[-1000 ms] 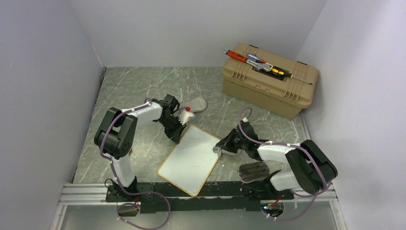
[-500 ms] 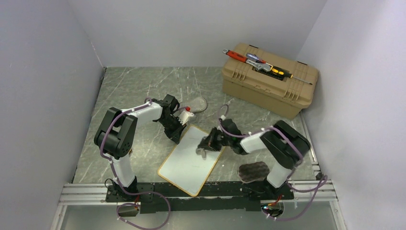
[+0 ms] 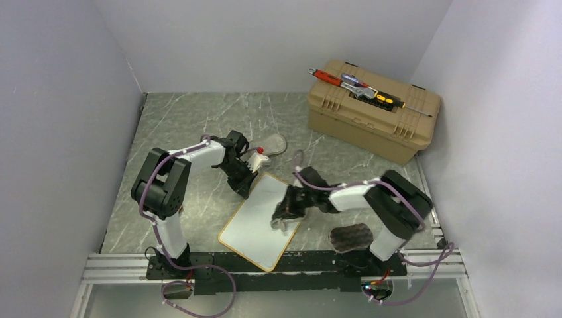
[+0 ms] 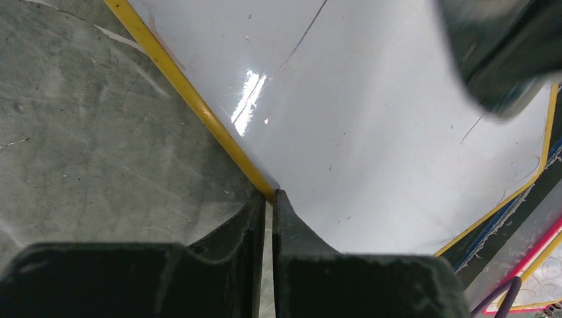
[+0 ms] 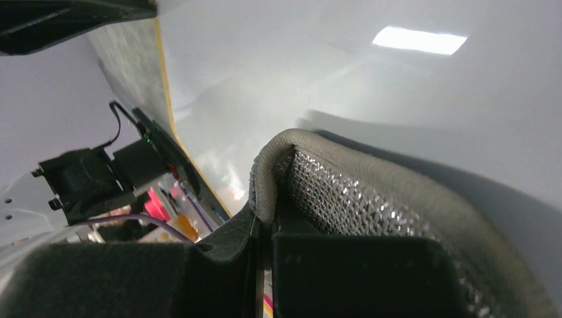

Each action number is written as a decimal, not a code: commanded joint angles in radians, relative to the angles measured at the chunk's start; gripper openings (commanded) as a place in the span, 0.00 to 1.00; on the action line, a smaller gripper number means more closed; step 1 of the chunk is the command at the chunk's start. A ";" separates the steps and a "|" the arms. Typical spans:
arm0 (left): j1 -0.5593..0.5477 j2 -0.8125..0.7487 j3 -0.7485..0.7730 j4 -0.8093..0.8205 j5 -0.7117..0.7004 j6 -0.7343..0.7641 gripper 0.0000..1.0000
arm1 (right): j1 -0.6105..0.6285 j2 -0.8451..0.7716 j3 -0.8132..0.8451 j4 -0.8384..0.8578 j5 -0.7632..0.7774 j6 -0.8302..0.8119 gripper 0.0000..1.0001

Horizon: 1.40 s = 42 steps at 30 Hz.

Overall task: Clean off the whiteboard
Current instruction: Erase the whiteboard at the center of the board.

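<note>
Left hand (image 4: 269, 199) clamped on whiteboard (image 4: 371, 132) frame edge (yellow rim between fingers). Right hand (image 5: 264, 228) pinching grey mesh pad (image 5: 371, 199), pad over the board surface.

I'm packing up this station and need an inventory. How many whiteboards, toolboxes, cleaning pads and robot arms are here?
whiteboard: 1
toolbox: 1
cleaning pads: 3 (grey pad, dark sponge, mesh pad in the right claw)
robot arms: 2 (left arm, right arm)
Total: 7
</note>
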 commanded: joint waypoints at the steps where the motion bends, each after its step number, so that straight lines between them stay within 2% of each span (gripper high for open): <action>1: -0.024 0.107 -0.073 0.011 -0.120 0.067 0.04 | 0.138 0.277 0.132 -0.242 0.037 -0.108 0.00; 3: -0.025 0.106 -0.070 0.008 -0.121 0.067 0.04 | 0.145 0.311 0.148 -0.241 0.028 -0.104 0.00; 5: -0.025 0.104 -0.072 0.010 -0.122 0.068 0.04 | 0.127 0.269 0.095 -0.248 0.053 -0.098 0.00; 9: -0.024 0.100 -0.082 0.013 -0.126 0.072 0.04 | 0.002 0.026 -0.095 -0.342 0.100 -0.126 0.00; 13: -0.024 0.091 -0.093 0.015 -0.130 0.076 0.04 | -0.087 -0.175 -0.165 -0.453 0.140 -0.168 0.00; 15: -0.024 0.094 -0.091 0.013 -0.132 0.078 0.04 | -0.085 -0.168 -0.143 -0.457 0.152 -0.181 0.00; 17: -0.024 0.097 -0.087 0.011 -0.130 0.075 0.03 | -0.060 -0.092 -0.110 -0.406 0.138 -0.169 0.00; 18: -0.024 0.097 -0.084 0.011 -0.128 0.073 0.04 | -0.010 -0.038 -0.084 -0.378 0.141 -0.156 0.00; 22: -0.024 0.105 -0.076 0.006 -0.121 0.069 0.04 | 0.161 0.229 0.144 -0.293 0.120 -0.115 0.00; 26: -0.024 0.099 -0.072 0.001 -0.122 0.068 0.04 | 0.200 0.391 0.313 -0.286 0.105 -0.133 0.00; 29: -0.023 0.095 -0.070 -0.007 -0.124 0.072 0.04 | 0.162 0.348 0.285 -0.314 0.127 -0.139 0.00; 35: -0.024 0.100 -0.074 -0.002 -0.116 0.070 0.04 | 0.113 0.028 -0.011 -0.415 0.242 -0.102 0.00; 38: -0.024 0.095 -0.075 -0.002 -0.120 0.073 0.04 | 0.137 -0.102 -0.127 -0.374 0.222 -0.021 0.00; 40: -0.024 0.091 -0.075 -0.005 -0.122 0.074 0.04 | 0.191 -0.106 -0.103 -0.391 0.242 -0.007 0.00; 42: -0.024 0.094 -0.072 -0.008 -0.121 0.072 0.04 | 0.243 -0.036 -0.030 -0.429 0.250 -0.024 0.00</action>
